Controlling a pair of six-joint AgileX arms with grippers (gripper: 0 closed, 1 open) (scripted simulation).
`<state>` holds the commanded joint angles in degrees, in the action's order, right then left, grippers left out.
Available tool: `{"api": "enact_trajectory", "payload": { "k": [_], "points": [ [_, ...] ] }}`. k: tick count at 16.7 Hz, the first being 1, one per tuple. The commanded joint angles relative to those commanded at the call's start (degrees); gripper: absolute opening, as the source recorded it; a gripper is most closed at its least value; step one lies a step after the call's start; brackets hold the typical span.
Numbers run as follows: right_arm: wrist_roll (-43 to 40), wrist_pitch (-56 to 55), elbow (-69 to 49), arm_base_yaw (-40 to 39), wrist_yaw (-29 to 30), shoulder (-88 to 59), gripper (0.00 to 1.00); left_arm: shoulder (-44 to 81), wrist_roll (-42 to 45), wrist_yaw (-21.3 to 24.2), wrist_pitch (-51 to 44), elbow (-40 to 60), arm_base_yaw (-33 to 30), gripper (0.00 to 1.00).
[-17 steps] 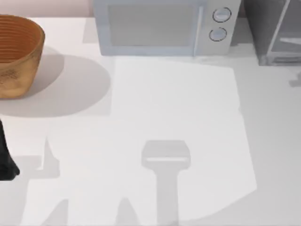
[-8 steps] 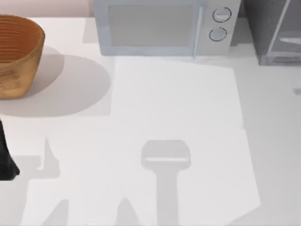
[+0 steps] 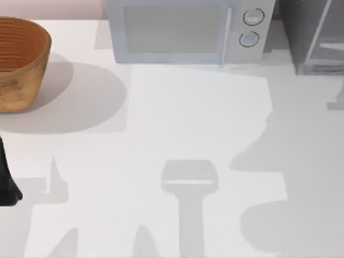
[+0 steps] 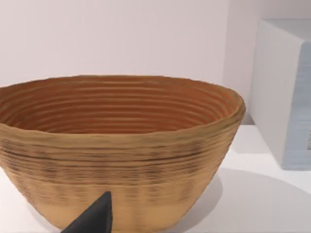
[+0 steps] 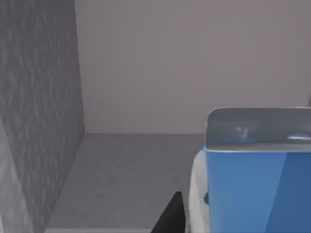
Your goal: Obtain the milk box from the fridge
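The fridge point(image 3: 312, 37) stands at the table's back right corner, dark grey with a pale frame. The right wrist view looks into its grey interior point(image 5: 39, 121). There the milk box point(image 5: 252, 184) sits very close, its bright blue front and a strip of white body showing. A dark tip of my right gripper point(image 5: 170, 216) lies right beside the box's side; whether it grips the box is hidden. My left arm point(image 3: 8, 183) is parked at the table's left edge, and a dark tip of its gripper point(image 4: 97, 221) points at the basket.
A woven wicker basket point(image 3: 19, 62) stands at the back left, large in the left wrist view point(image 4: 116, 145). A white microwave point(image 3: 183, 32) with two round knobs sits at the back middle. A broad arm shadow covers the table's right side point(image 3: 301, 177).
A large shadow has spread over the right part of the table, and the small shadow by the fridge has shifted. The left arm, basket and microwave have not moved.
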<state>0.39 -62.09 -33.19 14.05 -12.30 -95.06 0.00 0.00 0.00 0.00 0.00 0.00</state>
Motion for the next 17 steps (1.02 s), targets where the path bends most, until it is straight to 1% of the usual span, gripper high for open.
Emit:
{"api": "enact_trajectory", "payload": {
  "k": [3, 12, 15, 17],
  "points": [
    [-0.1, 10.2, 5.6, -2.1, 2.1, 15.9, 0.00, 0.0, 0.0, 0.0, 0.0, 0.0, 0.0, 1.00],
    [0.0, 45.8, 25.4, -9.8, 8.8, 71.7, 0.00, 0.0, 0.0, 0.0, 0.0, 0.0, 0.0, 1.00],
    [-0.1, 54.7, 29.8, -12.1, 10.6, 84.9, 0.00, 0.0, 0.0, 0.0, 0.0, 0.0, 0.0, 1.00],
    [-0.3, 58.9, 31.8, -13.2, 11.5, 90.7, 0.00, 0.0, 0.0, 0.0, 0.0, 0.0, 0.0, 1.00]
  ]
}}
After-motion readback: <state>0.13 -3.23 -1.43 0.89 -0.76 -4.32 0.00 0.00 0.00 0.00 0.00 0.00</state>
